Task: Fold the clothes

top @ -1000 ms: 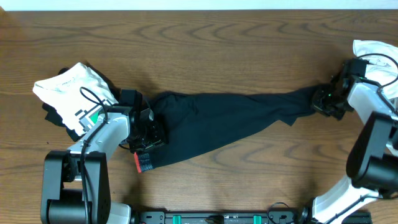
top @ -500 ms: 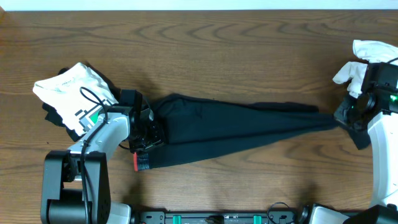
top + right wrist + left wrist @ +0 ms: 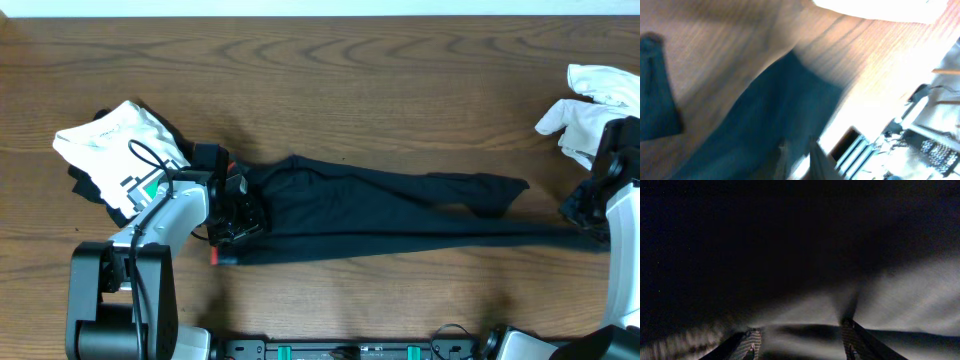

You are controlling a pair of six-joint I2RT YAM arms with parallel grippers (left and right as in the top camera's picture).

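Note:
A dark navy pair of trousers [image 3: 400,215] lies stretched long and flat across the table from left to right. My left gripper [image 3: 238,215] is at its left, waist end and is part open around the bunched cloth. In the left wrist view the dark fabric [image 3: 805,280] fills the frame and lies between the fingers [image 3: 801,337]. My right gripper [image 3: 590,215] is opening on one leg end at the far right. In the right wrist view the cloth [image 3: 765,115] runs into the narrow jaws [image 3: 799,150]. The other leg end [image 3: 508,190] lies loose.
A white garment over dark clothes [image 3: 115,145] lies heaped at the left behind my left arm. Another white garment [image 3: 590,105] lies at the far right edge, just behind my right arm. A small red tag [image 3: 216,257] sticks out at the waist end.
My right gripper has pulled the leg end to the right and toward the front. The trousers have gone from a wide slack shape to a long taut strip. The left arm has stayed put.

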